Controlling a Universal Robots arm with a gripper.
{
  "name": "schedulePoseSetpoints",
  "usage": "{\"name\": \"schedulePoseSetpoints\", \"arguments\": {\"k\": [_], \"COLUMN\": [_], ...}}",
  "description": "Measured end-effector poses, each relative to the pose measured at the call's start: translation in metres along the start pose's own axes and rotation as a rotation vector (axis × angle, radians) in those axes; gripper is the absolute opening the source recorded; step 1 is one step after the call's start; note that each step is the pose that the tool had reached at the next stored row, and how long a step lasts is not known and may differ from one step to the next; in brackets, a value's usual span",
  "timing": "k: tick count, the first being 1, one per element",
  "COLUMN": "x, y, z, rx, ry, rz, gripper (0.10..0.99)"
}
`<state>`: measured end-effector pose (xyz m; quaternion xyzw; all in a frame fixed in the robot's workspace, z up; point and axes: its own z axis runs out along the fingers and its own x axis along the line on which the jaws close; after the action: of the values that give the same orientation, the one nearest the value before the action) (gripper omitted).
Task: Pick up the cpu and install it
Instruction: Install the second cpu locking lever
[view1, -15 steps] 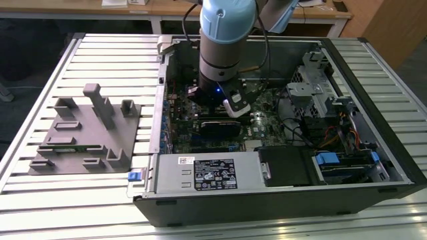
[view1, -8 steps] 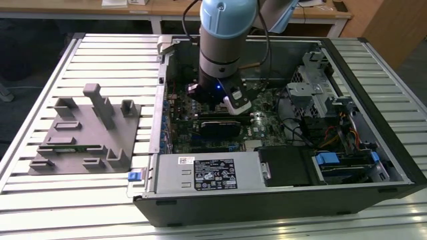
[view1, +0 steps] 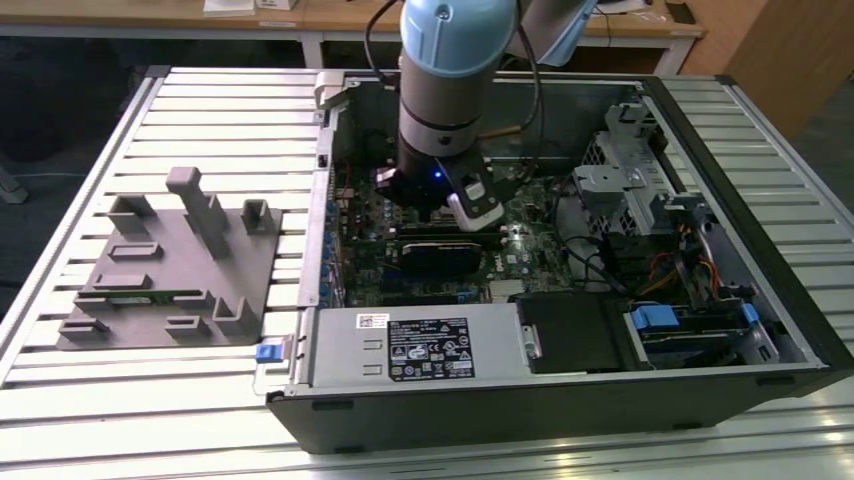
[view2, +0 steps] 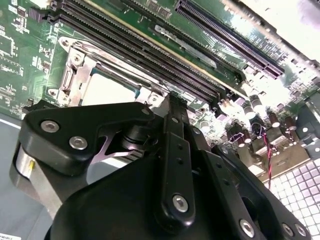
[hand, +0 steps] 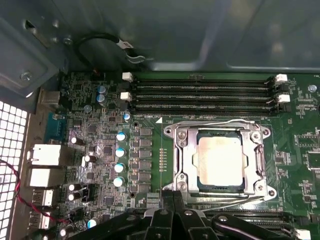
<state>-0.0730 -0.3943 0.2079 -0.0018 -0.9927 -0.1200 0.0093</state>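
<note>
One cpu (hand: 220, 161) seated in socket (hand: 180, 161); pincer (hand: 172, 200) above.

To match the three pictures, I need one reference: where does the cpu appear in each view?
Exterior view: inside the open computer case, under the arm, so I cannot pick it out.
First wrist view: the cpu lies in its metal socket frame.
Second wrist view: the cpu lies just beyond the hand.
Shared landmark: the memory slots.

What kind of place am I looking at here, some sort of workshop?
Probably a robotics lab or test bench for computer assembly. An open computer case lies on a slatted metal table, the arm's gripper reaches into it above the motherboard, where the cpu sits in its socket, and a grey parts fixture stands beside.
</note>
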Motion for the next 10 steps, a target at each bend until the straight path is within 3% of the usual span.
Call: {"name": "schedulePoseSetpoints", "arguments": {"k": [10], "x": [-0.0009], "y": [-0.0061], "z": [-0.0015], "rx": [0.0], "ry": [0.0006], "rz": [0.0], "gripper": [0.118]}}
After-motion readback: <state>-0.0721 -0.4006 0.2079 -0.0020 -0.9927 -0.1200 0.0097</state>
